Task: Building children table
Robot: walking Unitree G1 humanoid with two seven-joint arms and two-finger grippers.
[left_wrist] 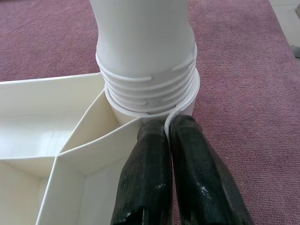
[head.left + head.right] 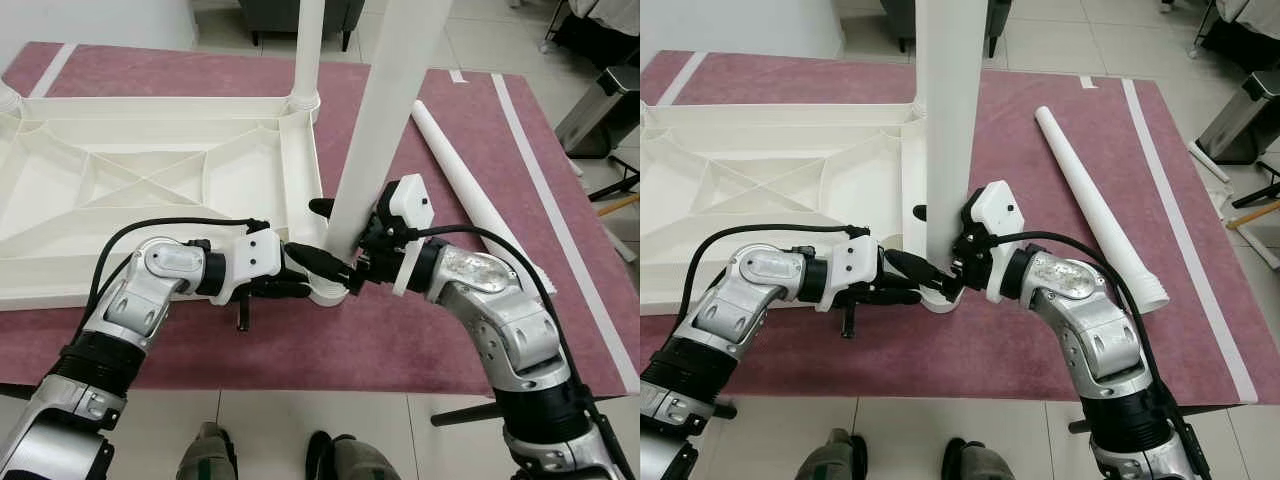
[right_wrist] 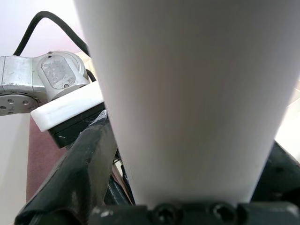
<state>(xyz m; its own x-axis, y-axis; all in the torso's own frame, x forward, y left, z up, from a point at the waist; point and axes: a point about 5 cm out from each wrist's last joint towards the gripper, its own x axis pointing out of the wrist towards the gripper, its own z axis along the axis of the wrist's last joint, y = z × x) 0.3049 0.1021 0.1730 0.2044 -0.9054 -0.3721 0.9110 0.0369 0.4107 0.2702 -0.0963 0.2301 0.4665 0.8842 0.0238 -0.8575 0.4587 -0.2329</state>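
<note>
The white table top (image 2: 120, 180) lies upside down on a maroon rug. At its near right corner a white leg (image 2: 385, 110) stands upright, its threaded base (image 1: 145, 79) sitting in the corner socket (image 1: 187, 101) with several threads showing. My right gripper (image 2: 345, 240) is shut around this leg low down, one black finger (image 3: 79, 168) on each side of it. From the left, my left gripper (image 2: 330, 268) reaches the same corner, and its fingers (image 1: 145, 159) are shut on the thin rim of the socket wall.
A second leg (image 2: 308, 50) stands at the far right corner. A loose leg (image 2: 470, 190) lies on the rug (image 2: 400, 340) to the right. A metal bin (image 2: 600, 110) and stand legs are off the rug at right. A person's feet (image 2: 210, 455) are at the rug's near edge.
</note>
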